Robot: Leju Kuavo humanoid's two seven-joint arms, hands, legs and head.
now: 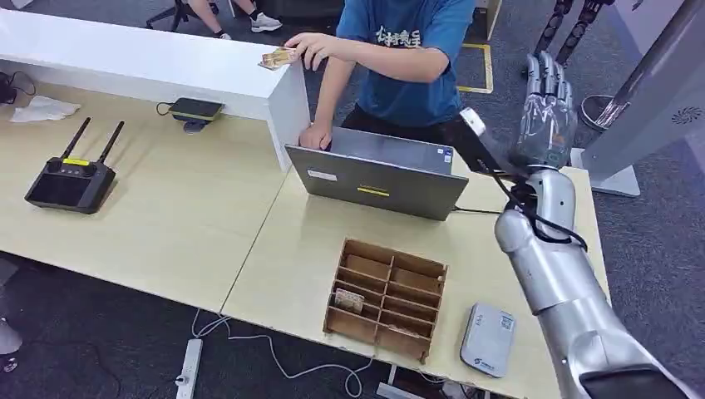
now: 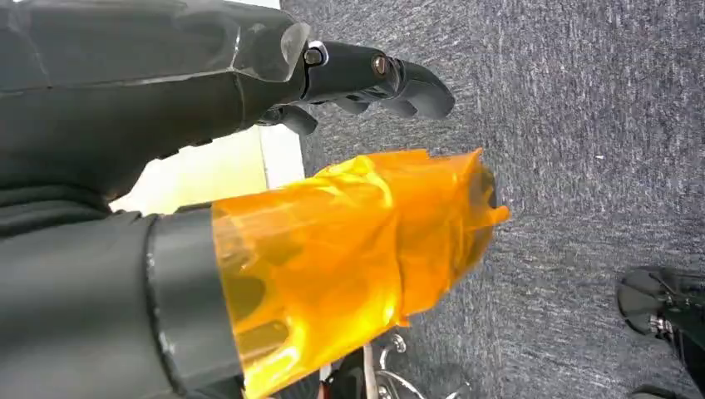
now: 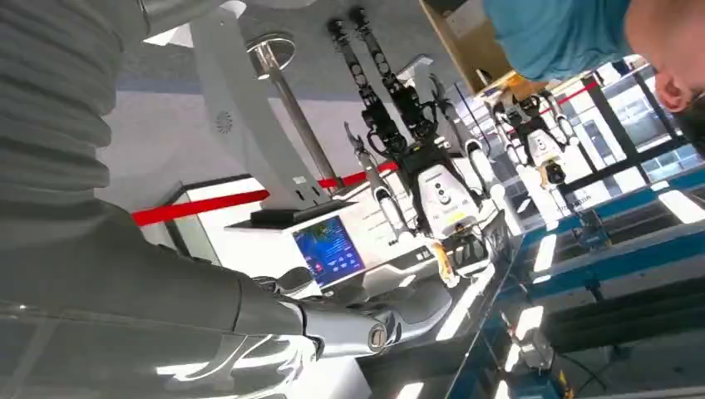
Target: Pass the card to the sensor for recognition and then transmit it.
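Note:
A person in a blue shirt holds a tan card (image 1: 278,58) at the corner of the white counter (image 1: 150,62). My right hand (image 1: 546,106) is raised beside the person, right of the laptop, its fingers stretched upward and apart, with nothing in it; in the right wrist view its fingers (image 3: 366,326) also hold nothing. Another card (image 1: 349,299) lies in a slot of the wooden divider box (image 1: 385,298). A white sensor pad (image 1: 488,337) lies near the table's front edge. My left hand (image 2: 274,166) hangs by the table's side over grey carpet, empty, thumb wrapped in orange film.
A grey laptop (image 1: 378,174) stands open between the box and the person. A black remote with two antennas (image 1: 71,179) and a dark charger pad (image 1: 196,109) lie on the left table. A grey stand (image 1: 657,100) rises at the right.

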